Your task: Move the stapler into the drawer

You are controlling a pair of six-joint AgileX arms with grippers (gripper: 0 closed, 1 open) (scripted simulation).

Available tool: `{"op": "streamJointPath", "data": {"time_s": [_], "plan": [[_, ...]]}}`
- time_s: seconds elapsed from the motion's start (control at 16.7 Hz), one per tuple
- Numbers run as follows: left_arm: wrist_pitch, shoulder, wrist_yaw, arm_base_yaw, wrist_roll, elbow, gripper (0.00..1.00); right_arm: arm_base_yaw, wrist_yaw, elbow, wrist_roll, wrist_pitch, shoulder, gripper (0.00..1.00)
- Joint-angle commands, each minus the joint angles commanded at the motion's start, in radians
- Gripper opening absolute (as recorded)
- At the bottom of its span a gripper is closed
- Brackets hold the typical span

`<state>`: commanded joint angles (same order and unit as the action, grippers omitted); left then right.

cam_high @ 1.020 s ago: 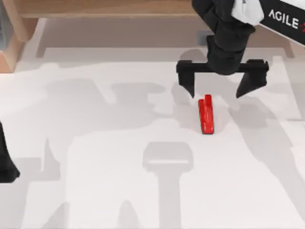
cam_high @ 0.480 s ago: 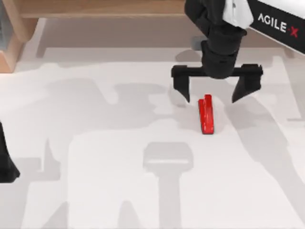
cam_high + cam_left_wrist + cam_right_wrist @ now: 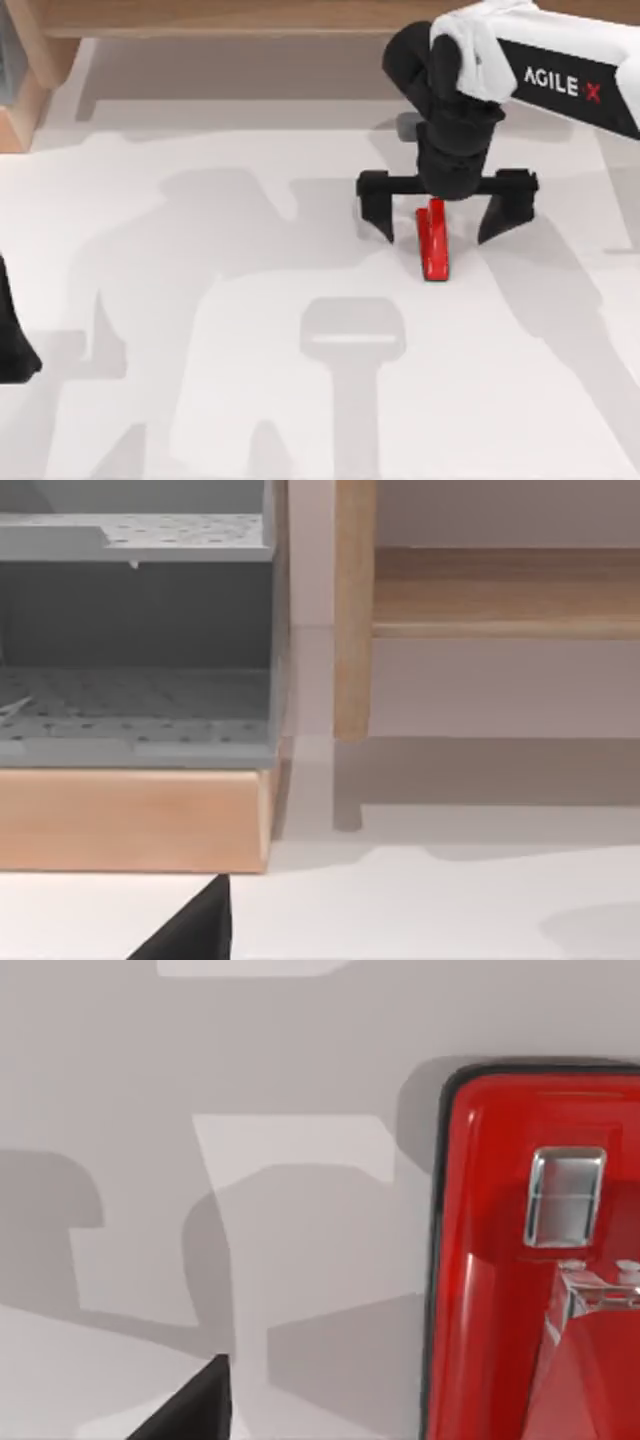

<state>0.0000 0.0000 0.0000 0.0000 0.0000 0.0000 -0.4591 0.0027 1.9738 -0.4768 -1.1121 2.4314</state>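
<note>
The red stapler point(image 3: 434, 248) lies on the white table right of centre, its length running front to back. My right gripper point(image 3: 437, 222) hangs open over its far end, one black finger on each side and well apart from it. In the right wrist view the stapler point(image 3: 530, 1260) is very close, its glossy red top and metal parts plain to see. The drawer point(image 3: 250, 70) is in the grey unit at the back left. My left arm point(image 3: 10, 345) is parked at the table's left edge.
Light-brown wooden furniture point(image 3: 220, 15) runs along the back edge. At the back left corner, a wooden-framed unit point(image 3: 130, 820) holds grey perforated shelves point(image 3: 130, 700). Wide white table surface stretches left of and in front of the stapler.
My right gripper has moved toward the front of the table and come down. Its open fingers now straddle the stapler's far end. The stapler and the left arm have not moved.
</note>
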Motion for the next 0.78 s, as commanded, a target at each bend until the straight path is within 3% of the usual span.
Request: {"op": "streamJointPath", "data": {"time_s": [0.12,0.78], "plan": [[0.000,0.000,0.000,0.000,0.000,0.000,1.00,0.000,0.000,0.000,0.000,0.000,0.000,1.00],[0.000,0.000,0.000,0.000,0.000,0.000,1.00,0.000,0.000,0.000,0.000,0.000,0.000,0.17]]}}
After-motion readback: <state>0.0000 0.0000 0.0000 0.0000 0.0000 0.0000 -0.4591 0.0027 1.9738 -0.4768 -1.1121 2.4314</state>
